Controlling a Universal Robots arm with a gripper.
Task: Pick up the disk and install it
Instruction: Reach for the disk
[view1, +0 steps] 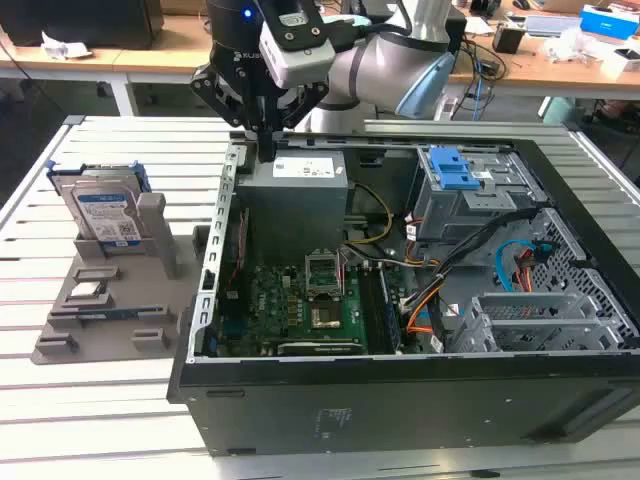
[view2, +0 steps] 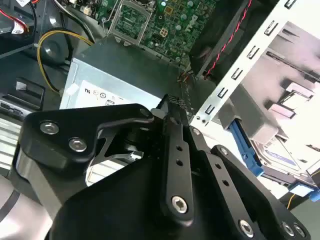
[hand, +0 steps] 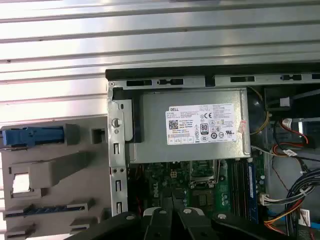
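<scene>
The arm (view1: 400, 60) reaches from behind the open computer case (view1: 400, 400), its wrist pointing straight down; the gripper (view1: 266, 150) hangs over the case's rear corner on the exterior view's left, just beside the power-supply box (view1: 310, 175); the fingers (view2: 175, 145) are pressed together with nothing between them. The disk (view1: 105, 215) stands upright in a grey holder (view1: 110, 310) on the slatted desk (view1: 100, 420), outside the case on the exterior view's left, well apart from the gripper; its blue bracket (hand: 32, 137) shows in both wrist views.
</scene>
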